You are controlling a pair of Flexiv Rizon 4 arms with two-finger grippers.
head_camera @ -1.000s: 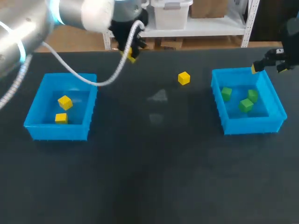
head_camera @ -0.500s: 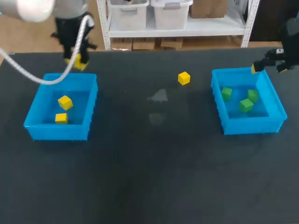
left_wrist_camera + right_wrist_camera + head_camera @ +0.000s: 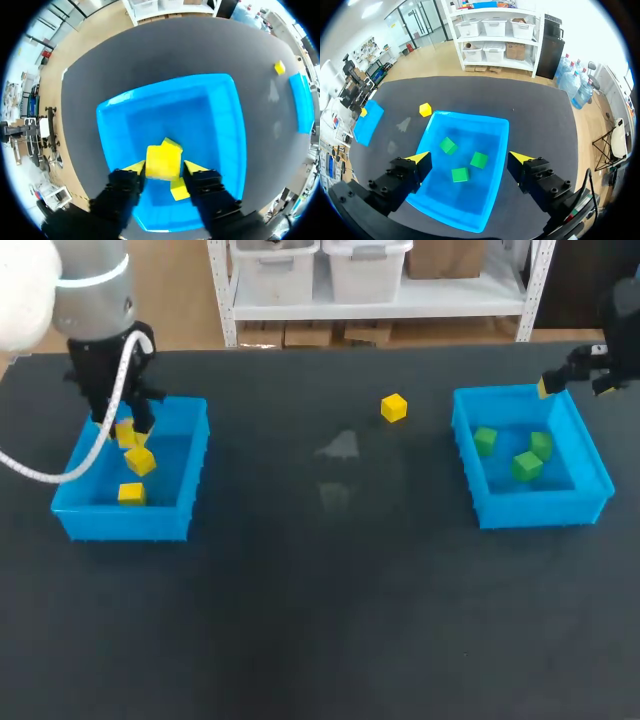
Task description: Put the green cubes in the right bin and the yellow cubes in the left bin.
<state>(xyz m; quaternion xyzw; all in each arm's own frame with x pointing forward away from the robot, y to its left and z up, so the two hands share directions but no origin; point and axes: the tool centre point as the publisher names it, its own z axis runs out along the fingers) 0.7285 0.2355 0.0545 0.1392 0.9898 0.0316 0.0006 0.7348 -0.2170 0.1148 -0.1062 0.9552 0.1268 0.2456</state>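
Your left gripper, clamped on a small yellow cube, has swung across the dark worktop to hang over the left blue plastic bin; release is next.

We record two bins on the surface, well apart: the left bin towards its left end, the right bin towards its right end. Between them, behind both and nearer the right bin, a loose cube lies on the surface. Two cubes rest in the left bin. Our left hand hangs over its rear part, pinching a held cube from both sides. Three cubes lie in the right bin. Our right hand stands over its rear rim, fingers apart.
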